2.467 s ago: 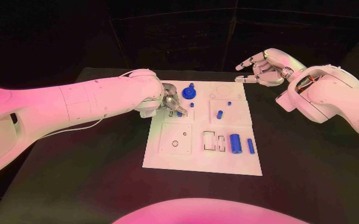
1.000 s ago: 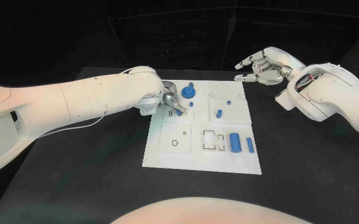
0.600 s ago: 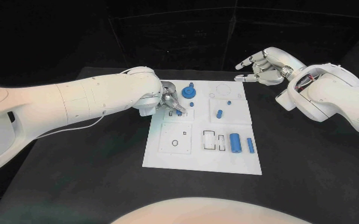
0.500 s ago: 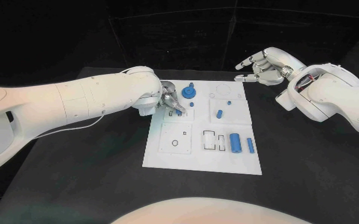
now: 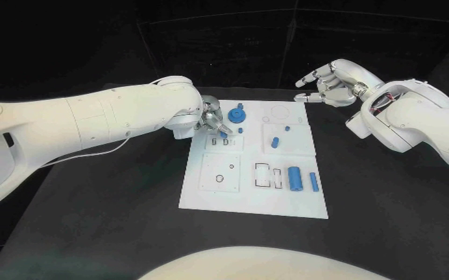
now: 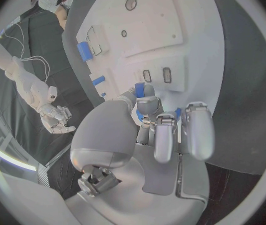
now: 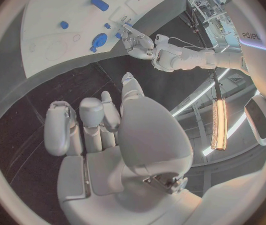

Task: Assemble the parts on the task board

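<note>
The white task board [image 5: 252, 202] lies in the middle of the black table. My left hand [image 5: 213, 123] hovers over its far left part and pinches a small blue part [image 5: 222, 133] between thumb and fingertip, just beyond two small empty slots [image 5: 220, 142]. In the left wrist view the same blue part [image 6: 139, 89] sticks out past the fingertips [image 6: 149, 104], close to the slots [image 6: 156, 75]. A round blue part [image 5: 236, 115] stands right beside that hand. My right hand [image 5: 327, 87] hangs above the table off the board's far right corner, fingers apart and holding nothing.
On the board lie a blue peg [image 5: 274, 142], two tiny blue pieces [image 5: 241, 130] [image 5: 286, 128], a large blue cylinder [image 5: 294, 178] and a slimmer one [image 5: 313, 182]. Rectangular slots [image 5: 268, 176] and a small round hole [image 5: 218, 179] sit at mid-board.
My left hand has drawn back a little toward the board's far edge, keeping the small blue part close to the two slots. The right hand has stayed in place.
</note>
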Tool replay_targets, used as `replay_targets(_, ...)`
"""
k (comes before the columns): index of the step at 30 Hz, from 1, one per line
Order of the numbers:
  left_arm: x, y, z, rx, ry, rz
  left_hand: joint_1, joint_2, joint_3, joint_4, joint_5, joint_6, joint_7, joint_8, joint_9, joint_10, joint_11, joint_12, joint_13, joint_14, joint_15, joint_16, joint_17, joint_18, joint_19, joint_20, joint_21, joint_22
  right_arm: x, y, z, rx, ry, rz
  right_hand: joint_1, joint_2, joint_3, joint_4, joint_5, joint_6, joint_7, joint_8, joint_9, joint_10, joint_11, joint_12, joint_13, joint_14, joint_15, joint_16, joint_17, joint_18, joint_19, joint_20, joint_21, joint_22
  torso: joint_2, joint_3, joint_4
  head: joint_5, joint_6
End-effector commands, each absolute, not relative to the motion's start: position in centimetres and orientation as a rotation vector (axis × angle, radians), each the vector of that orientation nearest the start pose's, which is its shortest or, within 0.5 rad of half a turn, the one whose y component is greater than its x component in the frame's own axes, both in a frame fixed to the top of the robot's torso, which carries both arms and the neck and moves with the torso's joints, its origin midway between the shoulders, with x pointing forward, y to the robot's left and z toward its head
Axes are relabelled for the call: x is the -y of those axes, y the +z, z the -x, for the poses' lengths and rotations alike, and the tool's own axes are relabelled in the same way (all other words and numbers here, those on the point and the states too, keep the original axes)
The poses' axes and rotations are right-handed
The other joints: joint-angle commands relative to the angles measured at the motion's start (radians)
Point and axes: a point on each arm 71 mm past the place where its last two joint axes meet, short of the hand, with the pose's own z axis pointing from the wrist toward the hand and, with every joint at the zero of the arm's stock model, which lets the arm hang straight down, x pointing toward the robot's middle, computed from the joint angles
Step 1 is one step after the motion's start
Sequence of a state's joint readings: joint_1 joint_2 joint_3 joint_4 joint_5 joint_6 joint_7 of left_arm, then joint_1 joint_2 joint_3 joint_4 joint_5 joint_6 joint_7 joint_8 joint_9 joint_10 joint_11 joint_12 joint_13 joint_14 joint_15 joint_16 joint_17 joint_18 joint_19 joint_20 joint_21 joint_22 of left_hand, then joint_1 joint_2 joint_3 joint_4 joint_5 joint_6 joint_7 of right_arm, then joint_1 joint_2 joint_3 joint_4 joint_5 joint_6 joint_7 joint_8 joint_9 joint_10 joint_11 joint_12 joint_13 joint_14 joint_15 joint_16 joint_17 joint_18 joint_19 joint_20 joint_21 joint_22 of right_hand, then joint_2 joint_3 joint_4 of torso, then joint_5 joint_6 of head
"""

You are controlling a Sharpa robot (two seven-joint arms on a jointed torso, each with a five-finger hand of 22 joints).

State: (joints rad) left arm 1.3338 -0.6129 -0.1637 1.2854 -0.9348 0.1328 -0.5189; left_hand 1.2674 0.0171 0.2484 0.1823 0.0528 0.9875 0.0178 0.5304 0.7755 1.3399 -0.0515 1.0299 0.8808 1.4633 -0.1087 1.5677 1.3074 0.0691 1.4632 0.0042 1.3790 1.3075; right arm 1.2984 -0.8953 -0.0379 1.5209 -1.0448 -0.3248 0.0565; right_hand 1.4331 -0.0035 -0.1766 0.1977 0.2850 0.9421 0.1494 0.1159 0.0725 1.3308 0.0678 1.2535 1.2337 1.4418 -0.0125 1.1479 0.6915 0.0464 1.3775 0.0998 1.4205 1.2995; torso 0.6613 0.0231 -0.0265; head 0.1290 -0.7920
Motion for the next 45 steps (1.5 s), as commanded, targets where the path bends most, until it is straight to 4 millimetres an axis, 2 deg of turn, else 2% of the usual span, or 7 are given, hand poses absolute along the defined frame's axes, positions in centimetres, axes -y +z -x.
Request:
replay_targets(1,-17.1,-21.6,-52.3,-2.382,-0.385,0.21,0.024,0.018,0.065,-0.056,-0.001,0.006,-0.004,-0.003,-0.001,-0.002,-0.003,-0.008,-0.003,0.108,0.003,0.003,0.263,-0.012,0.016,0.0,-0.001,0.014,22.4,-13.2,-50.1,-1.608,0.907,-0.129,-0.01,-0.001,-0.007,0.0,-0.005,0.005,0.001,0.005,-0.001,0.0,-0.005,-0.003,0.0,0.001,-0.003,-0.005,-0.001,0.019,-0.007,-0.003,-0.006,-0.001,0.001,0.0,-0.0001,0.001,-0.001)
replay_targets(5,-16.7,-21.6,-52.6,-2.389,-0.38,0.207,0.024,0.018,0.066,-0.056,-0.001,0.006,-0.004,-0.004,-0.001,-0.002,-0.003,-0.008,-0.003,0.108,0.003,0.003,0.263,-0.012,0.016,0.0,-0.001,0.014,22.4,-13.2,-50.1,-1.608,0.908,-0.129,-0.01,-0.001,-0.008,0.0,-0.006,0.005,0.0,0.005,-0.001,0.001,-0.005,-0.002,0.001,0.001,-0.003,-0.005,-0.002,0.019,-0.007,-0.003,-0.007,-0.001,0.0,0.0008,-0.0006,0.003,-0.002)
replay_targets(12,-16.1,-21.7,-53.1,-2.402,-0.369,0.197,0.025,0.02,0.07,-0.058,-0.002,0.006,-0.004,-0.005,-0.001,-0.001,-0.002,-0.008,-0.003,0.108,0.003,0.003,0.263,-0.013,0.018,0.0,0.004,0.02,22.3,-13.2,-50.1,-1.609,0.908,-0.129,-0.01,-0.001,-0.008,0.0,-0.006,0.005,0.0,0.005,-0.001,0.001,-0.005,-0.002,0.001,0.001,-0.003,-0.005,-0.002,0.019,-0.007,-0.003,-0.007,-0.001,0.001,-0.0015,-0.0019,0.004,-0.003)
replay_targets(20,-15.7,-21.9,-53.2,-2.435,-0.352,0.172,0.027,0.019,0.075,-0.062,-0.002,0.006,-0.004,-0.007,-0.002,-0.002,-0.002,-0.011,-0.007,0.108,0.003,0.003,0.263,-0.015,0.021,0.0,0.01,0.028,22.3,-13.2,-50.1,-1.609,0.908,-0.129,-0.01,-0.001,-0.008,0.0,-0.006,0.005,0.0,0.005,-0.001,0.001,-0.005,-0.002,0.001,0.001,-0.003,-0.005,-0.002,0.019,-0.007,-0.003,-0.007,-0.001,0.001,-0.0016,-0.0012,0.003,-0.004)
replay_targets(45,-15.9,-22.4,-53.1,-2.477,-0.303,0.109,0.029,0.018,0.083,-0.069,-0.002,0.006,-0.003,-0.01,-0.003,-0.003,-0.002,-0.016,-0.013,0.108,0.003,0.003,0.263,-0.016,0.022,0.0,0.012,0.032,22.3,-13.2,-50.2,-1.611,0.908,-0.127,-0.01,-0.001,-0.008,0.0,-0.006,0.005,0.0,0.005,-0.001,0.001,-0.005,-0.002,0.001,0.001,-0.003,-0.005,-0.002,0.019,-0.007,-0.003,-0.007,-0.001,0.001,-0.0019,-0.0007,0.004,-0.009)
